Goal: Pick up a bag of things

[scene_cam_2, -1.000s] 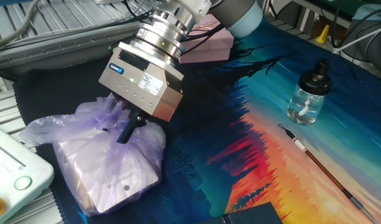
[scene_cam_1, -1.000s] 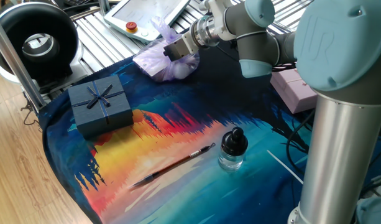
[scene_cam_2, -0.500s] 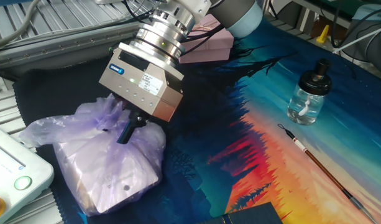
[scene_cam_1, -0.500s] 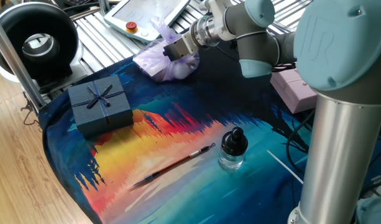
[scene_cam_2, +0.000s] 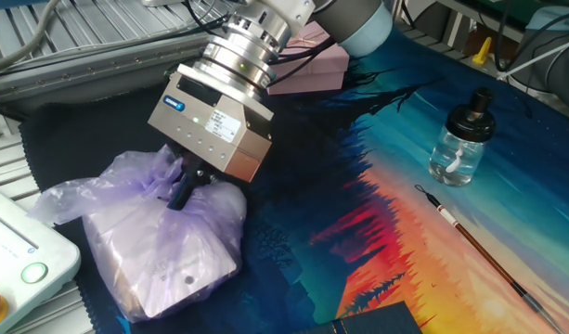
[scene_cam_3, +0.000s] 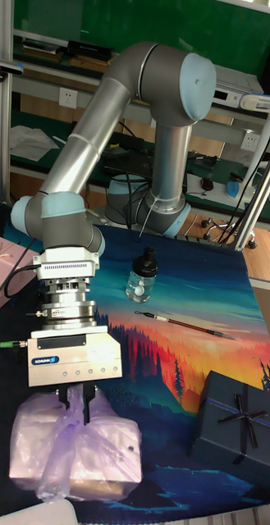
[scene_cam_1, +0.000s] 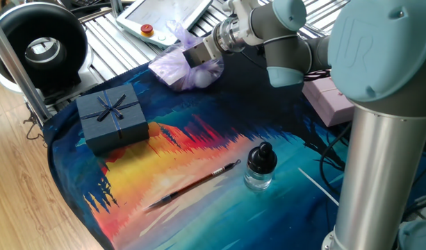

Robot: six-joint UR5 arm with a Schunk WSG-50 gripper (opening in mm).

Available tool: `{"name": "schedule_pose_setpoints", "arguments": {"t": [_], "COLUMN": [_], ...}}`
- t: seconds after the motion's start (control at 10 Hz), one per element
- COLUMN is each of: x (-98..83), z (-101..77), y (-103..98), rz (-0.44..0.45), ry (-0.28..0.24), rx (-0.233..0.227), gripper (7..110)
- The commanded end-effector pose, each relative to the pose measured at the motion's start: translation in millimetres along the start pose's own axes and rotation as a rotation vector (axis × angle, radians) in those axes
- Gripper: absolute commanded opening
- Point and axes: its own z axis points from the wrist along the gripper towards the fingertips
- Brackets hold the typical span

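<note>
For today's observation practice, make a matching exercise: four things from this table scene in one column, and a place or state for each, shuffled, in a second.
Things
1. pale lilac plastic bag
2. dark blue gift box with a bow
3. small glass bottle with a black cap
4. thin dark paintbrush

Places or states
A. lying flat on the painted cloth
B. standing upright
C. under the gripper, neck between its fingers
D. near the cloth's edge by the wooden floor

Pairs: 1-C, 2-D, 3-B, 4-A
</note>
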Motion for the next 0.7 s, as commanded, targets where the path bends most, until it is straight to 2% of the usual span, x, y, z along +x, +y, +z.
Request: {"name": "schedule_pose_setpoints", "arguments": {"t": [0.0,0.3,0.6], "x": [-4.8,-17.3,-30.0], "z": [-0.9,-1.2,-6.9], "y": [-4,6,18], "rz": [0.016,0.016,-0.025], "ry": [-0.014,-0.053,-0.091], "rx": [0.007,-0.028,-0.069], "gripper": [7,7,7]}}
